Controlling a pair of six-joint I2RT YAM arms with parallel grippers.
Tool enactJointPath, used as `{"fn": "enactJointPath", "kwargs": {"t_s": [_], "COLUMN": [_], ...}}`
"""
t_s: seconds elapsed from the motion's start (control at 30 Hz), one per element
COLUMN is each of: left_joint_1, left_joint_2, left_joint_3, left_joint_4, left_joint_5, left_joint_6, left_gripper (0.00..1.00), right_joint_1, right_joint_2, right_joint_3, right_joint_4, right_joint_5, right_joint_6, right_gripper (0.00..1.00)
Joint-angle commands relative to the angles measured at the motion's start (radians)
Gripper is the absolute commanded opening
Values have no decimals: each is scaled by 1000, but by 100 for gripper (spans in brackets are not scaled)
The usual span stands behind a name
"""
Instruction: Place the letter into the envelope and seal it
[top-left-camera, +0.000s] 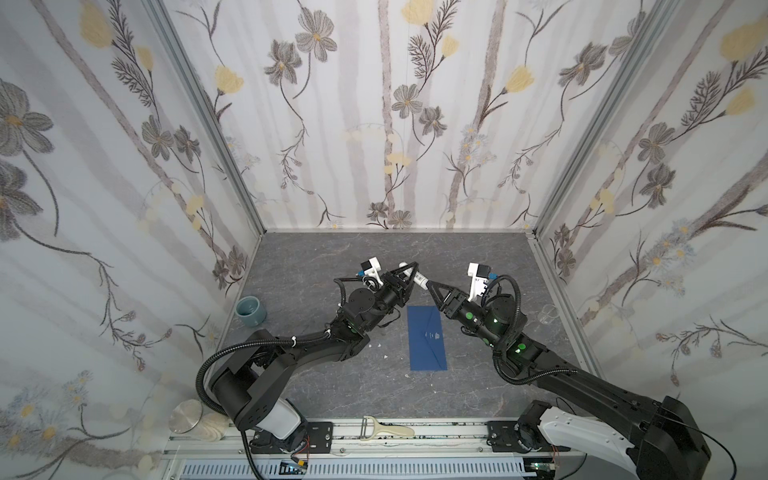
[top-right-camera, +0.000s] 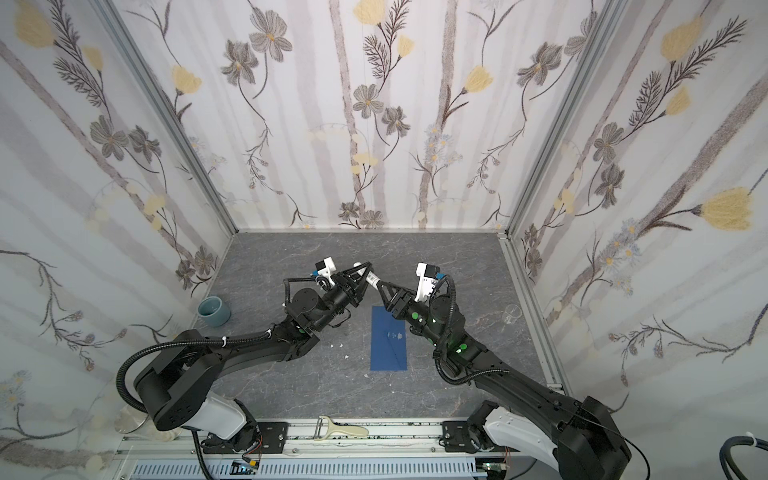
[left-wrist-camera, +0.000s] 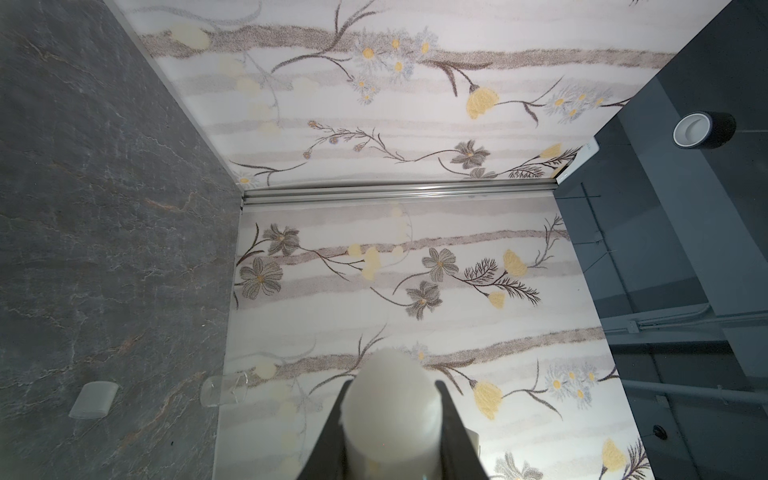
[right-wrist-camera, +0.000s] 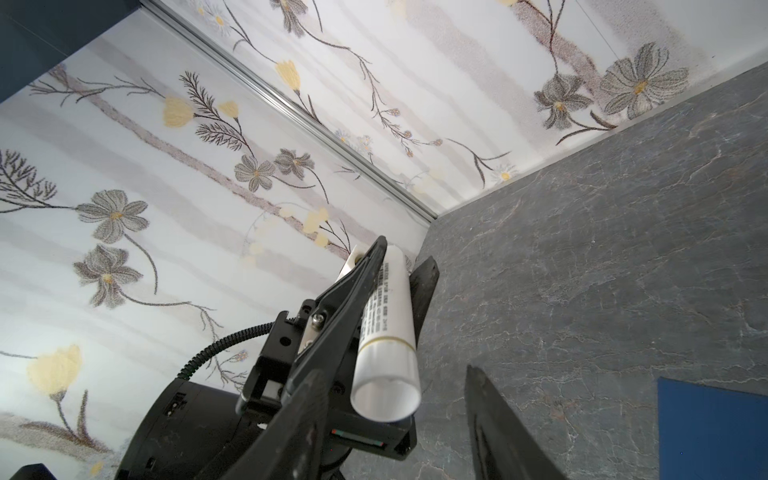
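Note:
The dark blue envelope lies flat in the middle of the grey table, flap folded down, a small pale mark at its centre. One corner of the envelope shows in the right wrist view. The letter is out of view. Above the envelope's far end, my left gripper is shut on a white glue stick. My right gripper is open, its fingers either side of the stick's free end without touching it.
A blue-grey cup stands at the left wall and a clear glass at the right wall. A small white cap lies on the table. A peeler rests on the front rail. White scraps dot the table left of the envelope.

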Motion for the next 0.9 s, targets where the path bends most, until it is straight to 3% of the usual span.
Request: {"fn": "enactJointPath", "kwargs": {"t_s": [0.0, 0.13, 0.43, 0.6, 0.87], "left_joint_1": [-1, -1, -1, -2, -3], "left_joint_2": [13, 28, 33, 33, 45], "left_joint_3": [4, 7, 2, -1, 4], "left_joint_4": [71, 82, 97, 100, 98], "left_joint_5": [-5, -2, -4, -1, 54], "left_joint_6": [-7, -17, -17, -18, -69], "left_gripper": [0, 0, 0, 0, 0], "right_joint_1": [-4, -8, -11, -11, -9], "right_joint_2": [25, 44, 44, 48, 40], "right_joint_3": [13, 17, 2, 3, 94], "right_joint_4": [91, 98, 96, 87, -124], "right_joint_5": [-55, -86, -95, -97, -55], "right_joint_6": [53, 58, 66, 63, -87], "right_gripper": [46, 36, 34, 25, 12]}}
